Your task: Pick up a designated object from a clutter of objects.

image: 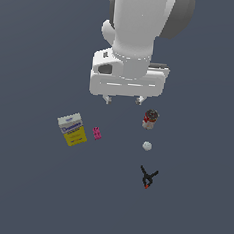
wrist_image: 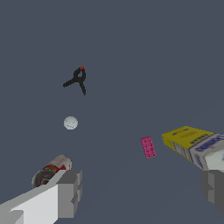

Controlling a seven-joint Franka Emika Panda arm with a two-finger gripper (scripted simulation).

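Observation:
The designated object is a tiny white ball (image: pixel 147 146) (wrist_image: pixel 70 123) lying on the dark floor, between the red-and-white can (image: pixel 150 119) (wrist_image: pixel 50 170) and the black clamp with a red tip (image: pixel 147 178) (wrist_image: pixel 77 79). My gripper (image: pixel 123 99) (wrist_image: pixel 142 194) hangs above the floor, up and toward the exterior view's left of the can, well short of the ball. Its fingers (wrist_image: pixel 70 192) stand wide apart with nothing between them. The rest of the clutter is a yellow-white-blue box (image: pixel 72 128) (wrist_image: pixel 194 145) and a tiny pink block (image: pixel 97 133) (wrist_image: pixel 148 147).
The arm's white body (image: pixel 139 30) fills the upper middle of the exterior view. All items sit on a flat dark grey floor (image: pixel 31 197), spaced apart from one another.

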